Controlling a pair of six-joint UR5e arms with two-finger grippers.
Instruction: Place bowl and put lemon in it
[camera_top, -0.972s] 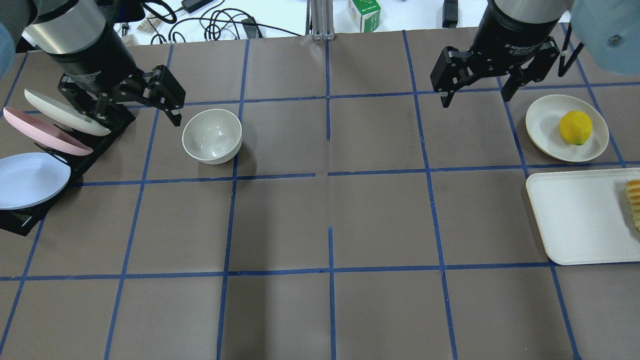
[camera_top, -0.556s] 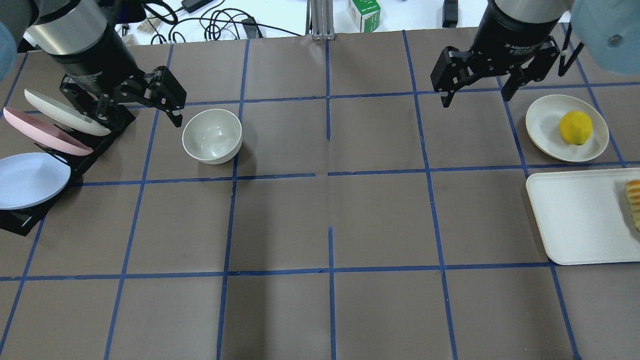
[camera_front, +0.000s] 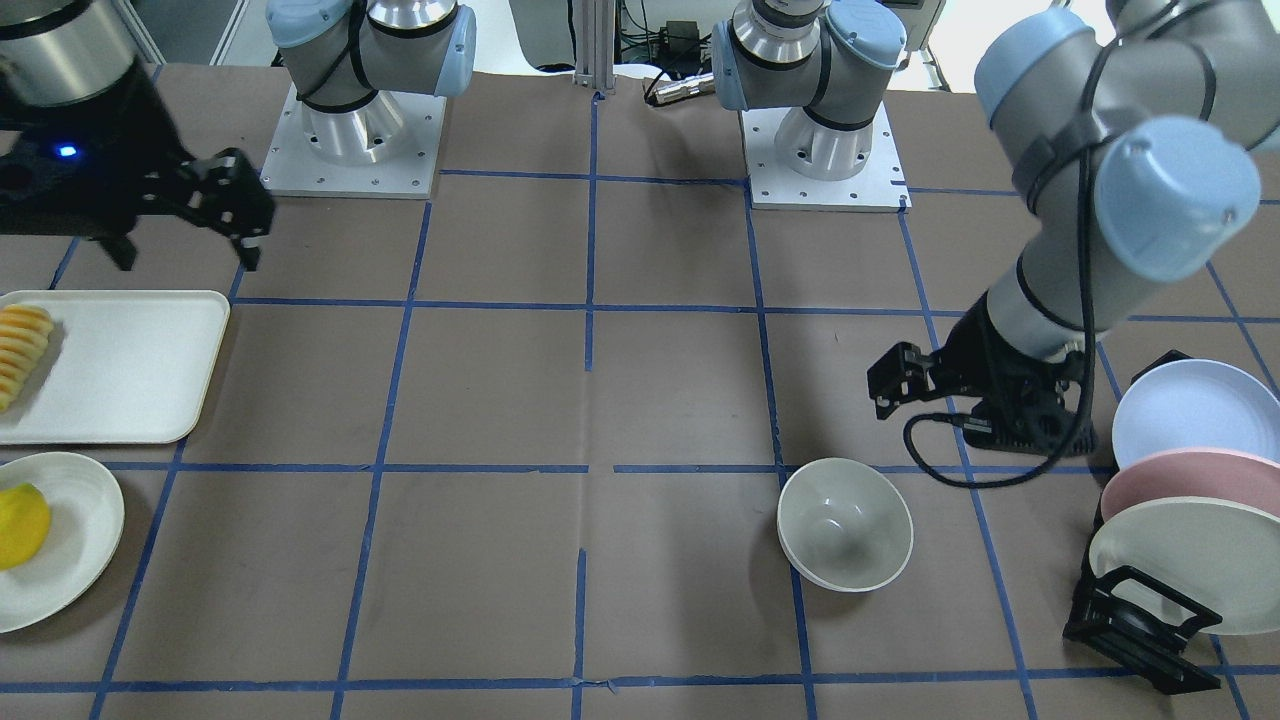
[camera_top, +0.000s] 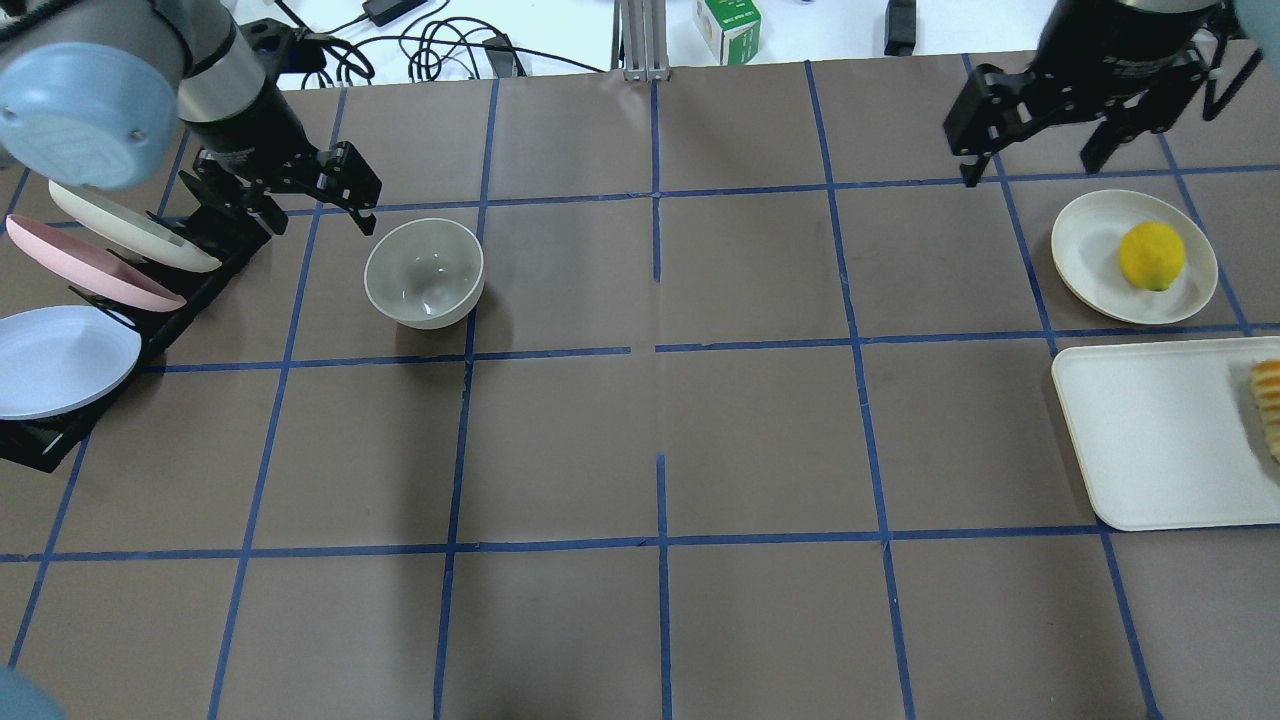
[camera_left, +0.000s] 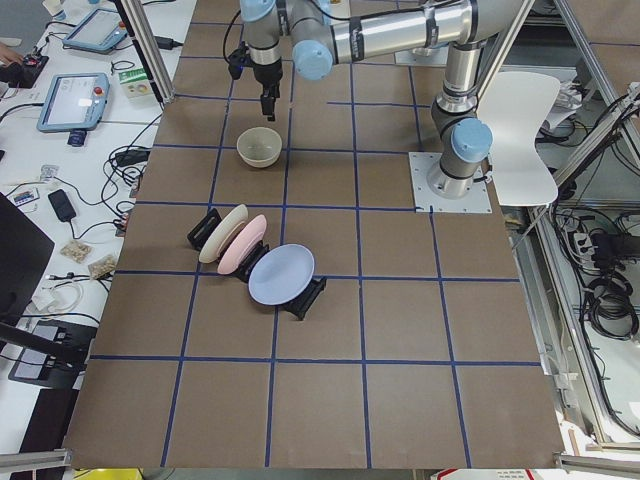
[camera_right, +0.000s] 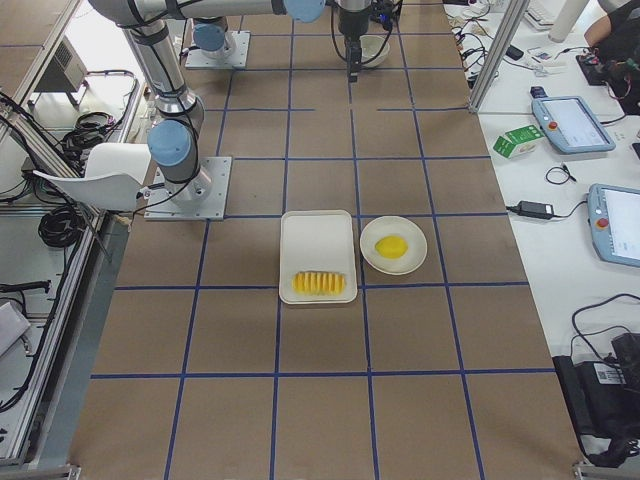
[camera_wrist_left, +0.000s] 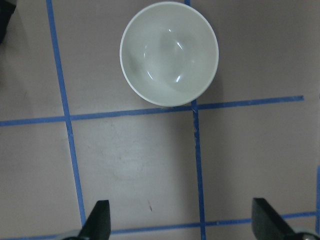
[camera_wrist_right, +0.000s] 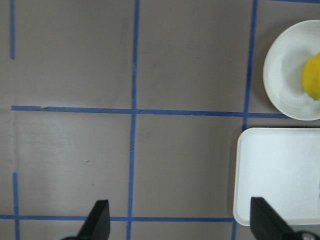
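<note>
Tabletop (camera_top: 660, 420) is brown paper with a blue tape grid, flat, some faint scuffs. Bowl (camera_top: 424, 272) stands upright on it in the robot's left half, mouth up, nothing inside, glossy inner wall catching light. In the left wrist view its rim sits right over a tape crossing.

Left gripper (camera_wrist_left: 182, 222) has its jaws wide apart with nothing between them. It hangs beside the bowl on the rack side, not touching it.

Black rack (camera_front: 1140, 630) is at the table's left end and holds three tilted plates (camera_top: 95, 270): cream, pink and pale blue.

Lemon (camera_top: 1151, 255) lies on the shallow white plate (camera_top: 1090, 240) at the far right, well apart from the bowl. White tray (camera_top: 1150, 430) is just beside that plate (a ridged yellow-brown bread roll lies at its outer edge).

Right gripper (camera_wrist_right: 182, 220) also has its jaws spread and empty. It is raised over the table near the plate and touches neither plate nor lemon.

Room: both arm bases are bolted to metal plates (camera_front: 355, 150) on the table. A white bench lies beyond the table edge, with black cables (camera_top: 440, 45) and a green-and-white carton (camera_top: 728, 25). Side views show tablets (camera_left: 72, 100) on that bench, a white chair (camera_left: 525, 135) behind the robot, and cable bundles on the floor.
</note>
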